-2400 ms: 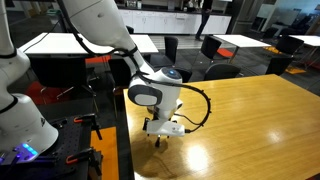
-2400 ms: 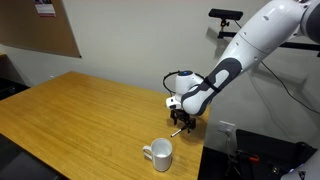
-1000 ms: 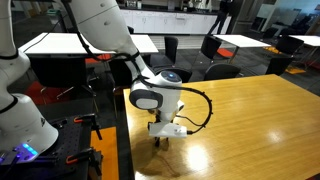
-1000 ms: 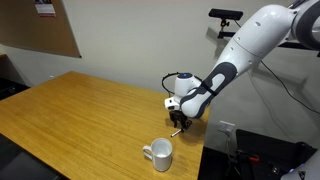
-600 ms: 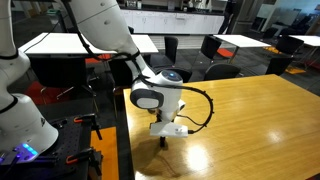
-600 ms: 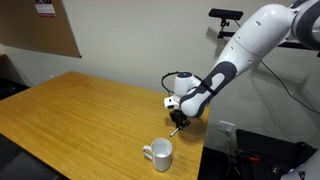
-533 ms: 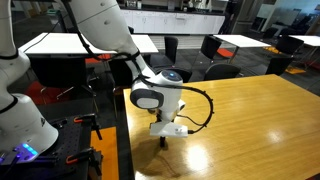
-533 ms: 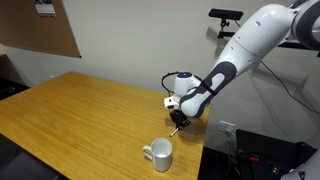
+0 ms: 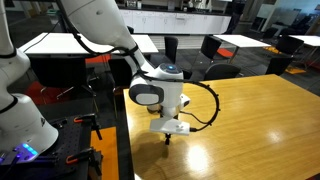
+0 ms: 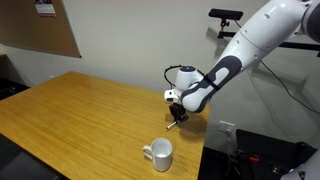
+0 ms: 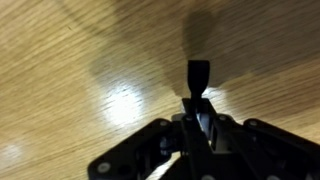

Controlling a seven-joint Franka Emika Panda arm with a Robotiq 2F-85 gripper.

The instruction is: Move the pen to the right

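Note:
The pen (image 11: 198, 73) is a thin dark stick that pokes out from between my jaws in the wrist view. My gripper (image 11: 198, 112) is shut on it, with the fingers pressed against its sides. In an exterior view the pen (image 10: 172, 126) hangs slanted below the gripper (image 10: 177, 117), its whitish end lowest, just above the wooden table (image 10: 80, 110). In an exterior view the gripper (image 9: 167, 137) hovers over the table's near left corner; the pen is too small to make out there.
A white mug (image 10: 160, 154) stands on the table a short way from the gripper, near the table edge. A thick black cable (image 9: 212, 105) loops off the wrist. Other tables and chairs (image 9: 210, 48) stand behind, and the robot's base (image 9: 25, 125) is beside the table.
The jaws have closed on the pen. The arm has since risen a little, lifting the pen off the wood.

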